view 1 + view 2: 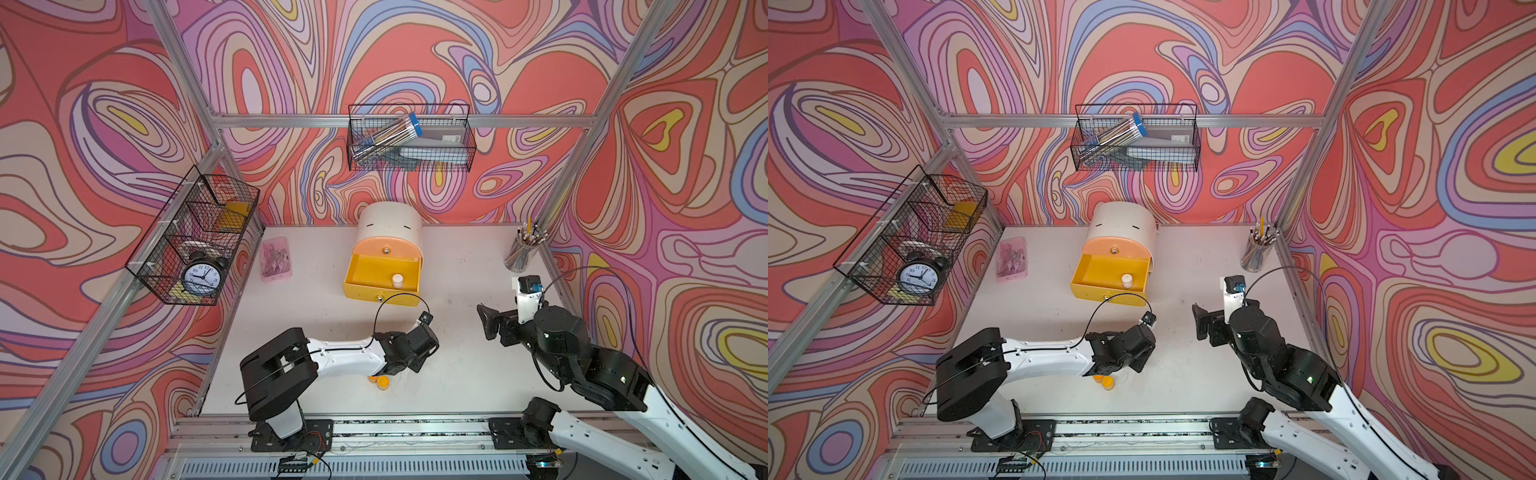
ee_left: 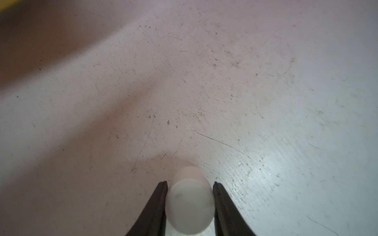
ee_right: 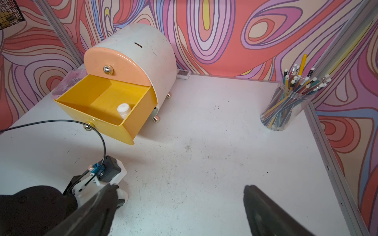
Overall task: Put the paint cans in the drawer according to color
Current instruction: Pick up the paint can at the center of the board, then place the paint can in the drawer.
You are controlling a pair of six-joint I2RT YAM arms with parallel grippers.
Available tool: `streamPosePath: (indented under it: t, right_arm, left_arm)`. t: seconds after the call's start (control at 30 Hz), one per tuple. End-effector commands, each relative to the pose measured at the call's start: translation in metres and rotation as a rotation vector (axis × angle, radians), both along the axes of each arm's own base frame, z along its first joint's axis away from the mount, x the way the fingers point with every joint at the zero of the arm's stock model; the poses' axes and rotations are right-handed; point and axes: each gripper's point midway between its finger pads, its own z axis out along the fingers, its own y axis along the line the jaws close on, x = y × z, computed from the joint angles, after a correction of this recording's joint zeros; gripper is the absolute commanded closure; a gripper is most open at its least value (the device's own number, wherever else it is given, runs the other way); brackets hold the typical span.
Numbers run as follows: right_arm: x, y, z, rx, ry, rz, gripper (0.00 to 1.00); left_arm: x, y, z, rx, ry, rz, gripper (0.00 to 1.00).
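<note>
Pinching a white paint can [image 2: 189, 202] between the fingers of the left gripper [image 2: 190, 182], both pressed against its sides, low over the front part of the table [image 2: 245, 81]. Judging by that, past the grasping step for this can, with the carry just begun.

Next, probably: lifting clear, crossing to the yellow drawer [image 3: 98, 96] pulled out of the cream cabinet [image 3: 147, 45], and setting down beside the other white can [image 3: 123, 109] standing inside near the front wall. Calls for height enough to clear that wall, and a gentle release so as not to topple either can.

Just beside the left wrist, two orange paint cans [image 1: 382, 381] waiting on the table. Right gripper [image 3: 181, 187] spread wide, holding nothing, well apart.

Hard to tell whether the held can touches the table. Hidden under the wrist in both top views: the grip itself. Covered by the open yellow drawer: whatever sits below it. No green cans to be seen anywhere.
</note>
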Motion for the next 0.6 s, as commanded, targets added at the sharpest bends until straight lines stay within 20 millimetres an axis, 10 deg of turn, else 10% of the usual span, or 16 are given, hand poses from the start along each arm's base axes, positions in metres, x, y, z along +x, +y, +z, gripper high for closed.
streamPosePath:
  t: [0.0, 0.2, 0.4, 0.57]
  right_arm:
    - [0.0, -0.003, -0.003, -0.001, -0.002, -0.008, 0.02]
    - [-0.001, -0.002, -0.002, 0.004, -0.001, -0.007, 0.02]
    - [-0.001, -0.002, -0.002, 0.007, -0.004, -0.004, 0.02]
    - [-0.002, -0.004, -0.001, 0.008, -0.006, -0.009, 0.02]
  left_arm:
    - [0.002, -0.016, 0.098, -0.172, -0.097, -0.042, 0.78]
    - [0.026, 0.022, 0.181, -0.126, -0.291, -0.028, 0.78]
    - [0.08, 0.062, 0.21, -0.141, -0.343, 0.082, 0.78]
    - [0.124, 0.081, 0.197, -0.13, -0.304, 0.16, 0.78]
